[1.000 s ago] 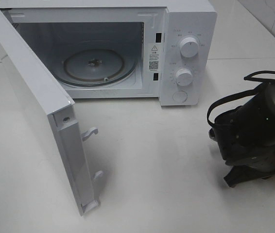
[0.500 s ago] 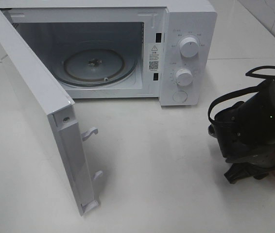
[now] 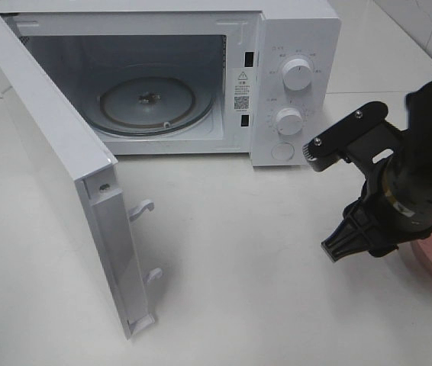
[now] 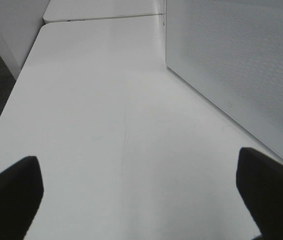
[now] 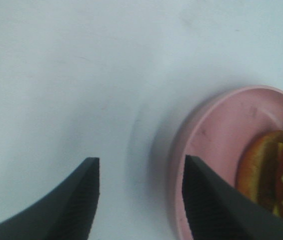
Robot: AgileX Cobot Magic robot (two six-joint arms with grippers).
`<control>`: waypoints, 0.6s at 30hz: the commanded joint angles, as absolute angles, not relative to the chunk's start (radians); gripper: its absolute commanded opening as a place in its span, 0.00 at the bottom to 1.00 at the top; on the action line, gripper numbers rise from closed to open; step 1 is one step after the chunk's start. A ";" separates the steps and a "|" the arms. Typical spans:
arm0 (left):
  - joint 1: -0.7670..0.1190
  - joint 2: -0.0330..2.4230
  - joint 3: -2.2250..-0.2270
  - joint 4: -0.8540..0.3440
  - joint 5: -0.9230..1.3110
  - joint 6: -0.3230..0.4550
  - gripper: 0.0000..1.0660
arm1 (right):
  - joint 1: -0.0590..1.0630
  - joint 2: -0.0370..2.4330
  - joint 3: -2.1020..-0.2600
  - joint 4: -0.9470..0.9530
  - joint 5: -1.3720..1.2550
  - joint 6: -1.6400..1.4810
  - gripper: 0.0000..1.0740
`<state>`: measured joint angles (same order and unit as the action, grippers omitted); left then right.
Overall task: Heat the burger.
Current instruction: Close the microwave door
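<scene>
Burger point(image 5: 276, 175) lies on the pink plate point(image 5: 216, 145), on the worktop point(image 3: 239, 252). Right claw point(image 5: 141, 200) released, holding nothing, beside the plate rim. Left claw point(image 4: 141, 200) spread wide, empty.

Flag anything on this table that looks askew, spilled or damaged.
Nothing stands out. The microwave door stands open with the turntable bare, and the burger sits on its plate, nothing spilled.

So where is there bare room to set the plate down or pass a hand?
Free: the tabletop between the open door and the right gripper, and the glass turntable inside the microwave. Crowded: the right edge, where the pink plate holds the burger.
</scene>
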<state>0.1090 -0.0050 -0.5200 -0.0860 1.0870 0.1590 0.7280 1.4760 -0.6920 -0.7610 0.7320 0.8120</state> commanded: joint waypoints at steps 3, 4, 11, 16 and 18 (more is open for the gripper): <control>0.113 -0.022 -0.518 -0.086 1.073 0.156 0.92 | 0.731 1.304 -0.698 -0.440 0.675 0.468 0.59; 0.113 -0.022 -0.518 -0.086 1.073 0.156 0.92 | 0.731 1.304 -0.698 -0.440 0.675 0.468 0.59; 0.113 -0.022 -0.518 -0.086 1.073 0.156 0.92 | 0.731 1.080 -0.698 -0.206 0.714 0.262 0.74; 0.113 -0.022 -0.518 -0.086 1.073 0.156 0.92 | 0.731 0.954 -0.698 -0.137 0.799 0.217 0.73; 0.113 -0.022 -0.518 -0.086 1.073 0.156 0.92 | 0.731 0.925 -0.698 -0.133 0.822 0.208 0.72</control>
